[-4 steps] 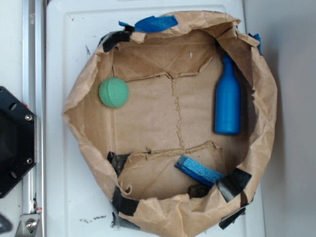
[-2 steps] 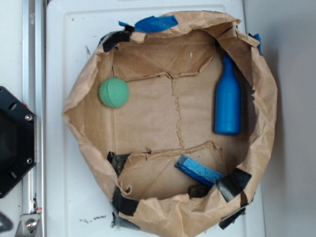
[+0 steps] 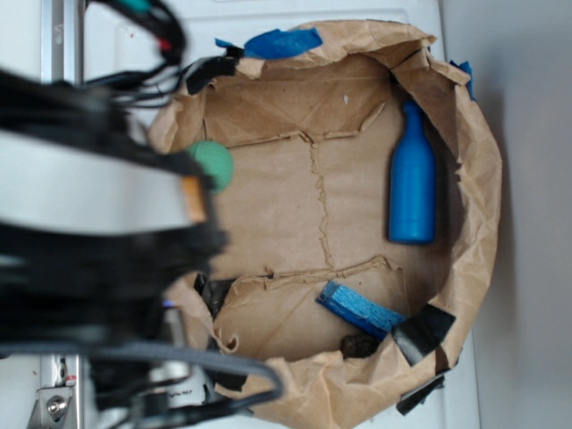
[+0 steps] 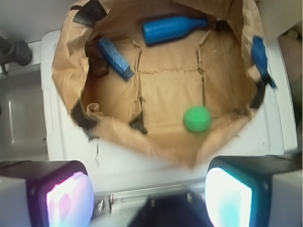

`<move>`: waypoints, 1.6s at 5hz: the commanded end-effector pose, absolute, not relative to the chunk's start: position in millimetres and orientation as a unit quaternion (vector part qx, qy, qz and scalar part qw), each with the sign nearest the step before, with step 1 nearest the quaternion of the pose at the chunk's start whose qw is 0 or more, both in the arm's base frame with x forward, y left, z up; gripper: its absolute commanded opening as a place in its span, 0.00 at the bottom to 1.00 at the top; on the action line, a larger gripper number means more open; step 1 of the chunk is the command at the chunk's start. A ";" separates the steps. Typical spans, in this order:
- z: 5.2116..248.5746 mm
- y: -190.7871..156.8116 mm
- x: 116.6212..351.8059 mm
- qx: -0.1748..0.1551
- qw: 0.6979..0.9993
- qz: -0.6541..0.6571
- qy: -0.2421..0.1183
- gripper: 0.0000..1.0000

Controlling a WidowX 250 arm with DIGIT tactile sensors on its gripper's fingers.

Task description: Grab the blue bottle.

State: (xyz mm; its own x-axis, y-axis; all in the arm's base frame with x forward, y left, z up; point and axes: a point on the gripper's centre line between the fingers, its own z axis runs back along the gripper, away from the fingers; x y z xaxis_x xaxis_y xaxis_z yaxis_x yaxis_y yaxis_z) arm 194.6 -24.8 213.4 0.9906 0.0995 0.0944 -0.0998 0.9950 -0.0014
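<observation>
The blue bottle [image 3: 412, 179] lies flat on the floor of a brown paper bag [image 3: 478, 223], along its right wall, neck pointing to the top of the exterior view. In the wrist view the blue bottle [image 4: 173, 29] is at the far side of the bag [image 4: 64, 61], neck to the right. My gripper [image 4: 149, 198] is open, its two lit pads wide apart with nothing between them. It hovers over the white surface outside the bag's near edge, far from the bottle. My blurred arm [image 3: 98, 232] covers the left of the exterior view.
A green ball [image 3: 214, 161] sits at the bag's left side, half hidden by the arm; the wrist view shows the ball [image 4: 197, 118] just beyond the near rim. A flat blue sponge piece [image 3: 362, 308] and a dark lump [image 3: 359, 344] lie at the bag's lower edge.
My arm has swung into the exterior view from the left, covering the bag's left rim and part of the green ball. The bottle, ball and sponge piece have not moved.
</observation>
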 end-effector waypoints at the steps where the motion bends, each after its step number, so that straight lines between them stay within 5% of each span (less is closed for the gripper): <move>1: 224.4 -26.9 199.0 -0.001 0.997 0.046 -0.069 1.00; 2: 224.4 -26.9 199.0 -0.001 0.997 0.046 -0.069 1.00; 4: 192.4 -11.7 245.4 -0.023 0.981 0.179 -0.075 1.00; 5: 179.2 -10.1 247.4 -0.054 0.946 0.300 -0.109 1.00; 8: 179.2 -10.1 247.4 -0.054 0.946 0.300 -0.109 1.00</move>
State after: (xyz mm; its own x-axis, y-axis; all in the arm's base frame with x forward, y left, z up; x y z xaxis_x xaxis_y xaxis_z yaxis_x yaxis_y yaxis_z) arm 247.2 -17.8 167.9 0.8159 0.5600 0.1436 -0.5427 0.8275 -0.1438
